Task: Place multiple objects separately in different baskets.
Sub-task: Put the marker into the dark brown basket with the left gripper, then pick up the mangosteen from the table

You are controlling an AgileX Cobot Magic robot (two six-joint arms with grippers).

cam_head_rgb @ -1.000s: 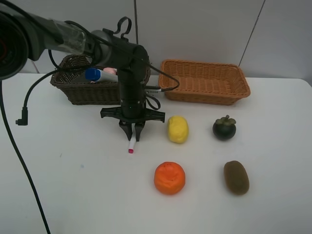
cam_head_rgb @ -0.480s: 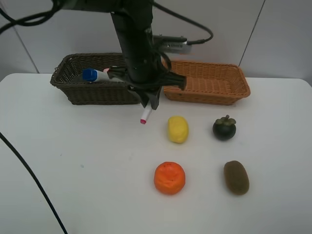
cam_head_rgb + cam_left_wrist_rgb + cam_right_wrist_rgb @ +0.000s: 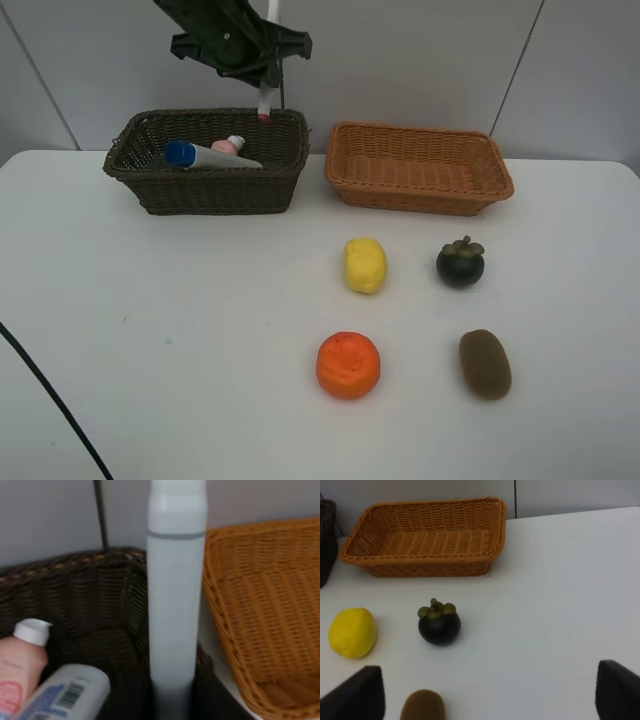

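High view: the left gripper (image 3: 266,82) is clamped on the white marker (image 3: 265,103) above the dark basket (image 3: 205,192), which holds the tube (image 3: 205,155) and the pink bottle (image 3: 231,146). At its 5 o'clock the lemon (image 3: 365,265), orange (image 3: 348,365), mangosteen (image 3: 460,265) and kiwi (image 3: 485,365) wait. Left wrist: the marker hangs over the basket's corner. Right wrist: the right gripper (image 3: 490,695) is wide apart and empty; the light basket (image 3: 420,565) has nothing in it.

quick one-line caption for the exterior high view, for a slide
Left claw holds the marker above the dark basket with tube and pink bottle; lemon, orange, mangosteen, kiwi on table.
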